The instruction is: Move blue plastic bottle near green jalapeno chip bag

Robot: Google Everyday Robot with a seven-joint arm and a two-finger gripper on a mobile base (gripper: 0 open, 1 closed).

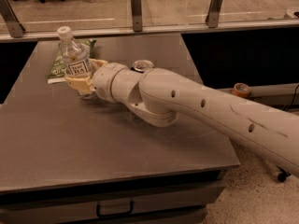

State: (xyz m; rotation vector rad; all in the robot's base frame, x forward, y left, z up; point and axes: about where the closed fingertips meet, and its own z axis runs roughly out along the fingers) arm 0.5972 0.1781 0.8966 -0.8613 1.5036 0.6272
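Observation:
The blue plastic bottle (74,59) is clear with a white cap and a white "TEAS' TEA" label. It stands upright in the camera view at the table's back left. My gripper (82,83) is shut on the bottle's lower half, with its tan fingers (77,84) wrapped around it. The green jalapeno chip bag (58,65) lies flat right behind and left of the bottle, mostly hidden by it. My white arm reaches in from the lower right.
A soda can (142,65) stands just behind my wrist, only its top showing. The grey table (93,143) has a drawer handle (114,210) below its front edge. A railing runs behind the table. An orange tape roll (241,89) sits at right.

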